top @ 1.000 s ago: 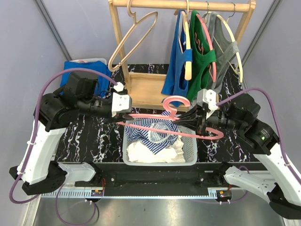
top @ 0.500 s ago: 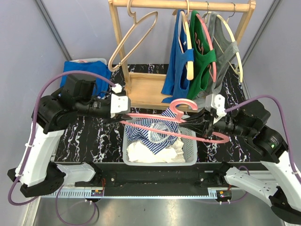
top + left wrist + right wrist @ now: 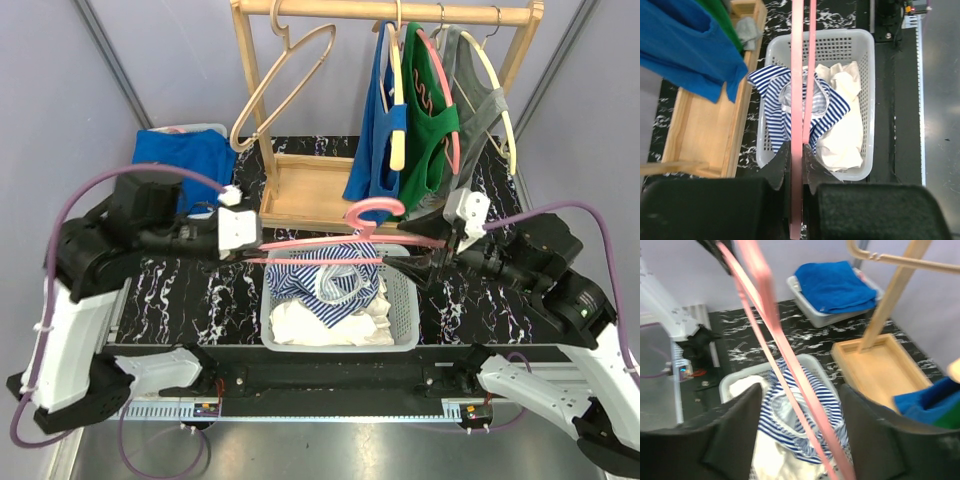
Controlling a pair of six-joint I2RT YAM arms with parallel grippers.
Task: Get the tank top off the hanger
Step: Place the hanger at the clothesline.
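- Our left gripper (image 3: 796, 160) is clamped on one end of the thin pink plastic hanger (image 3: 320, 243), the bar pinched tight between its two black fingers.
- Our right gripper (image 3: 801, 390) has its fingers spread apart. The hanger's pink bars run through the gap, and we see neither finger pressing on them.
- The hanger lies roughly level, stretched between the two grippers above the grey perforated plastic basket (image 3: 405, 300), with its hook pointing toward the rack.
- The blue-and-white striped tank top (image 3: 835, 105) lies crumpled in the basket, on top of a white garment (image 3: 300, 325) and directly under the hanger.
- We cannot tell whether any strap touches the bars.
- Behind the basket stands the wooden clothes rack (image 3: 300, 190).
- An empty wooden hanger (image 3: 285, 70) hangs on its left, and blue (image 3: 375, 130), green (image 3: 425, 120) and grey (image 3: 480, 100) tops hang on its right.
- A folded blue cloth (image 3: 180, 155) sits at the table's far left.
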